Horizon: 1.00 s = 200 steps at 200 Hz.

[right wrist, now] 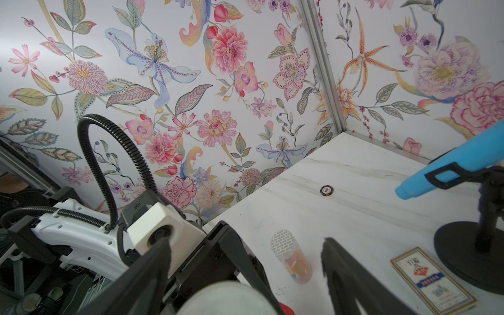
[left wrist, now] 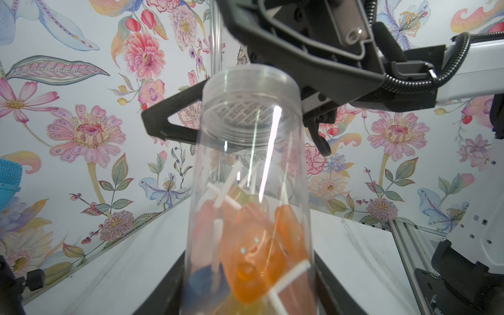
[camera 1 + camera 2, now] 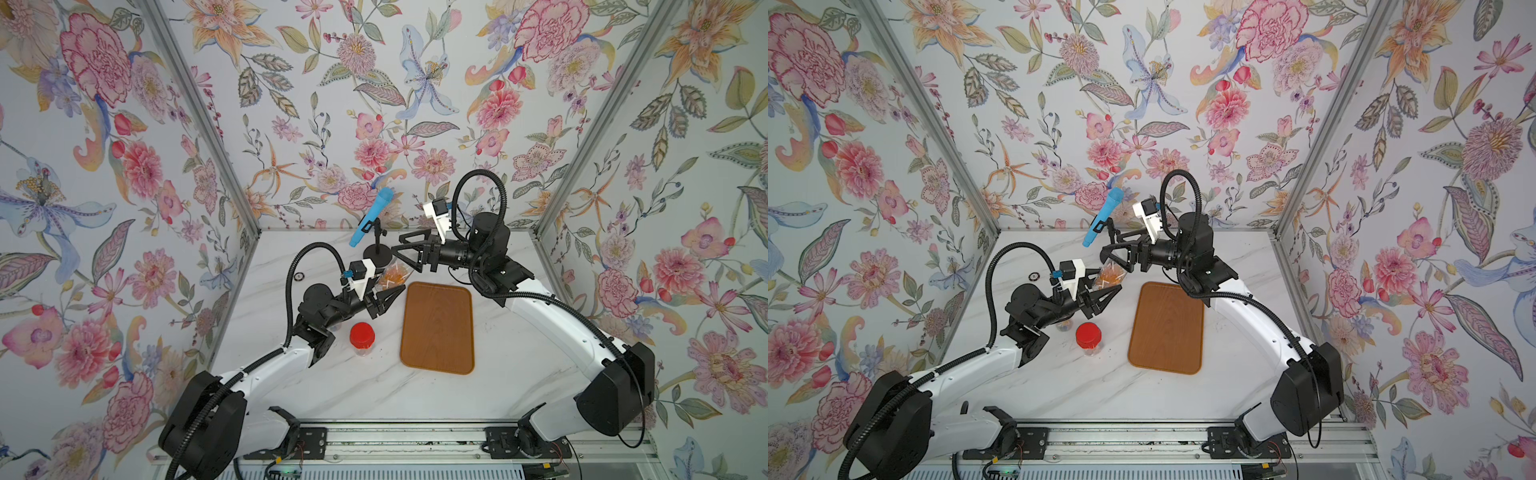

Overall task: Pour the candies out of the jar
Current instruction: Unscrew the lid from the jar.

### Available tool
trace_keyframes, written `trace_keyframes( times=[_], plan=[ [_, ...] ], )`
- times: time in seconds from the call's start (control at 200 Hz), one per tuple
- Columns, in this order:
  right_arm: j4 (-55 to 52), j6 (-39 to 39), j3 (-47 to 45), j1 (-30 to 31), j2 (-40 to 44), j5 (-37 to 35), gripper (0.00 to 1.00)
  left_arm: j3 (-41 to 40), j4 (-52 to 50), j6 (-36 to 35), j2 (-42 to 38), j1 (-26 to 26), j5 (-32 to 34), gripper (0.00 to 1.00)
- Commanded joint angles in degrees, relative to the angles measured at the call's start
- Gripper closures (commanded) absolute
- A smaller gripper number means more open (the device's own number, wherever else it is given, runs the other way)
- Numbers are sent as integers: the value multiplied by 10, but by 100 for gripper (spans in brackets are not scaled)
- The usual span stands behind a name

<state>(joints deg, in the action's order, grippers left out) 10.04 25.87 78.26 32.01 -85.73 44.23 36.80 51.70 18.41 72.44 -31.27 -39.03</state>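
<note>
Clear plastic jar (image 2: 251,163), candies (image 2: 253,253) all inside, is clenched aloft in the left gripper (image 3: 390,289), just far-left of the bare tray (image 3: 436,328). The right gripper (image 3: 401,253) hangs beside it, spread wide. The whole pour remains.

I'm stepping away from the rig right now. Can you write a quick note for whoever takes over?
Left gripper: shut on the jar, held tilted just off the tray's far corner, printed end toward the right arm.
Right gripper: open, jaws either side of the jar's far end, not closed on it.
Candies: all in the jar, at its gripped end.
Done: jar lifted.
Left: bring it over the tray and pour. I cannot tell whether its end is open.
</note>
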Motion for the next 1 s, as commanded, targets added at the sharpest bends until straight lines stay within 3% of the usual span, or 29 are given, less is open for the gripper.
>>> trace_keyframes(
  times=[0.0,0.1,0.23,0.465,0.691,0.996],
  plan=[
    [-2,14,-4,-13,19,-44,0,13,6,-29,-6,-3,-16,100],
    [1,37,-12,-22,37,-77,0,10,-12,-44,-7,-3,8,100],
    [-46,58,-7,-19,47,-141,0,-2,-29,-62,-12,-3,84,100],
    [-116,87,1,22,35,-267,3,-12,-54,-96,-14,-8,196,100],
    [-100,95,23,66,-6,-278,13,-13,-67,-117,-9,-23,225,100],
    [-99,102,37,81,-29,-311,26,-20,-66,-126,-19,-30,240,100]
  ],
)
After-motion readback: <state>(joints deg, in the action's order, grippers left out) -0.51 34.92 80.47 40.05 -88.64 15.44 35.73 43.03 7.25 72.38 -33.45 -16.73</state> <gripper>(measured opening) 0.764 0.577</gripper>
